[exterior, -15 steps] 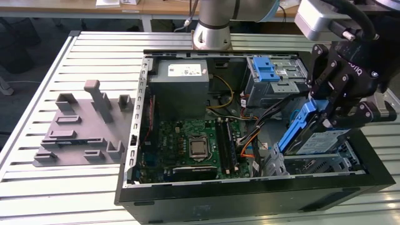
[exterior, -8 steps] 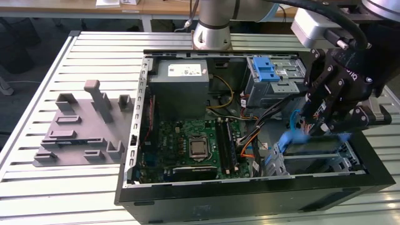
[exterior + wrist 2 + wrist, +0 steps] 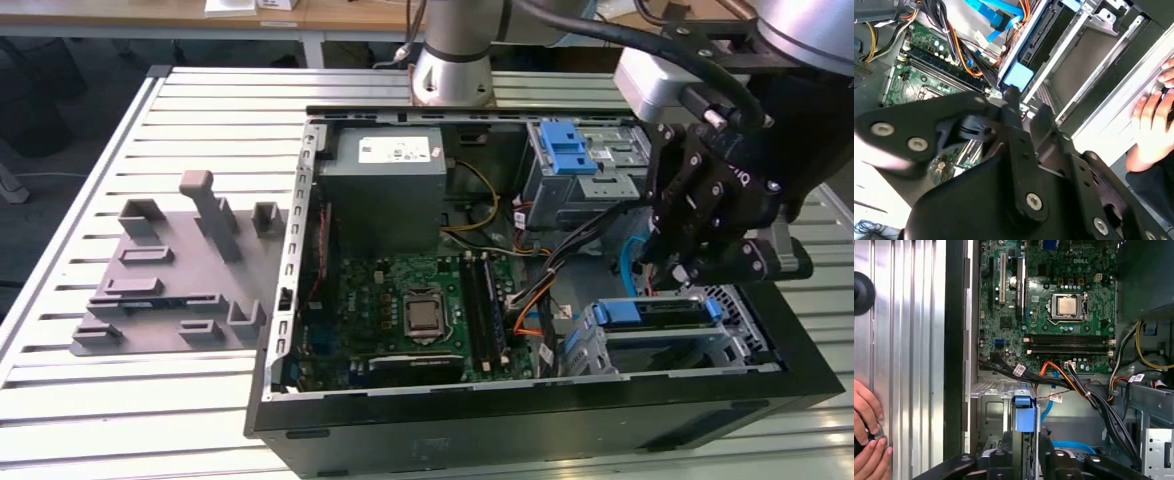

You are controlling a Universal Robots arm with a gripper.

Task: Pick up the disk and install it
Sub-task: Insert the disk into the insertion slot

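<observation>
The gripper [image 3: 1025,455] sits directly above the disk [image 3: 1023,414], which stands on edge in the drive cage [image 3: 991,390], long axis along the case wall [image 3: 954,365]. The gripper is partly open; whether it is closing cannot be determined.

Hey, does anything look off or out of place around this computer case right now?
One thing: a person's hand is at the slatted metal table right beside the open black computer case, near the black gripper. Nothing inside looks askew or damaged.

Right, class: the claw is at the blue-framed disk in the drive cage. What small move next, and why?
Probably a short, straight push of the disk deeper into the drive cage: its blue frame already sits lined up in the slot, with the claw right at its end.
</observation>
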